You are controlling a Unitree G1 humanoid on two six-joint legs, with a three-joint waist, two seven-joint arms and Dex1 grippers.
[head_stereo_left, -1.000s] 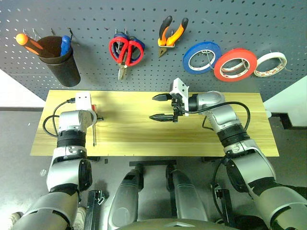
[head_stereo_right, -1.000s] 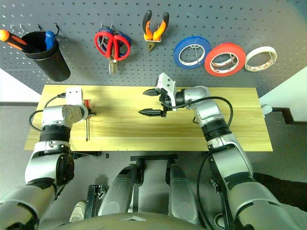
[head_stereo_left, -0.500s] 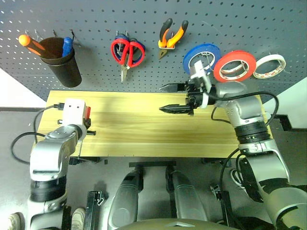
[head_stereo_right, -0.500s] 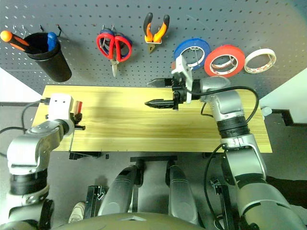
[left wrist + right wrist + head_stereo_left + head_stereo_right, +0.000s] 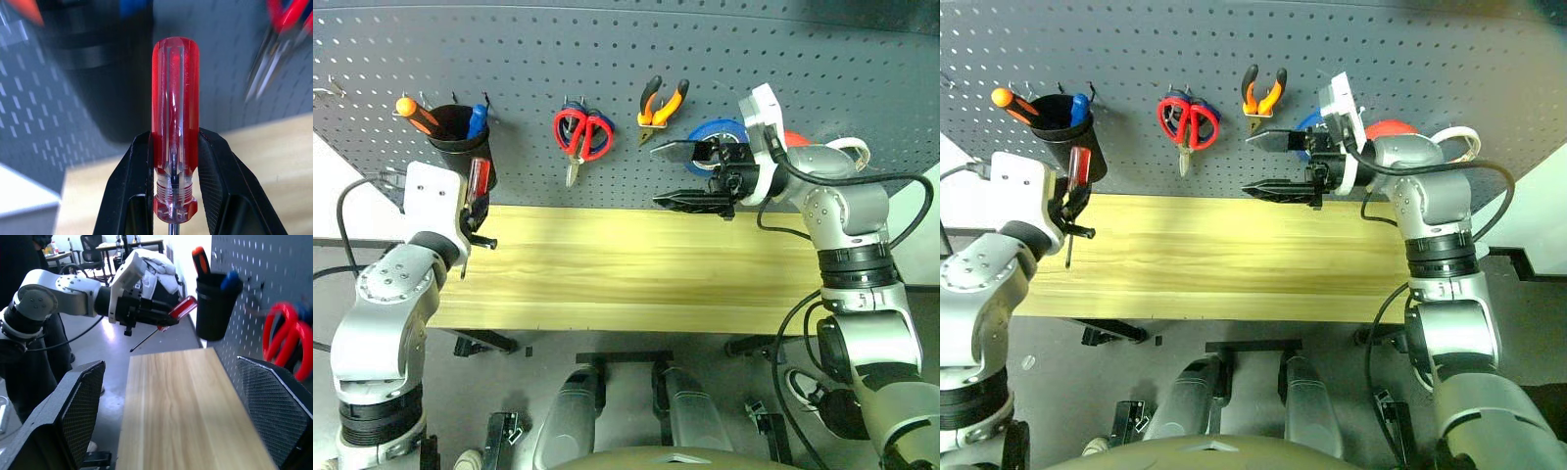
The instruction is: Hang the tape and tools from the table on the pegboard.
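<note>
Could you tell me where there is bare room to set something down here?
The whole table top is bare. The pegboard is free above its hanging row; that row, from black cup to tape rolls, is crowded.

The dark grey perforated pegboard [image 5: 607, 69] stands behind the long light wooden counter [image 5: 636, 284] and serves as the landmark. Along the pegboard, from its left end: a black cup [image 5: 460, 147] hanging with an orange-handled screwdriver [image 5: 414, 111] and a blue-handled tool [image 5: 477, 117] in it, then red-handled scissors [image 5: 582, 134] over a blue-handled pair, then orange-and-black-handled pliers [image 5: 658, 106], then rolls of tape to the right, partly hidden by the right arm. The left claw [image 5: 475, 220] is just before the pegboard below the cup, over the counter's left end, with the small red-handled screwdriver [image 5: 174, 122] between its fingers. The right claw [image 5: 690, 176] is before the pegboard right of the pliers, above the counter's back edge.
</note>
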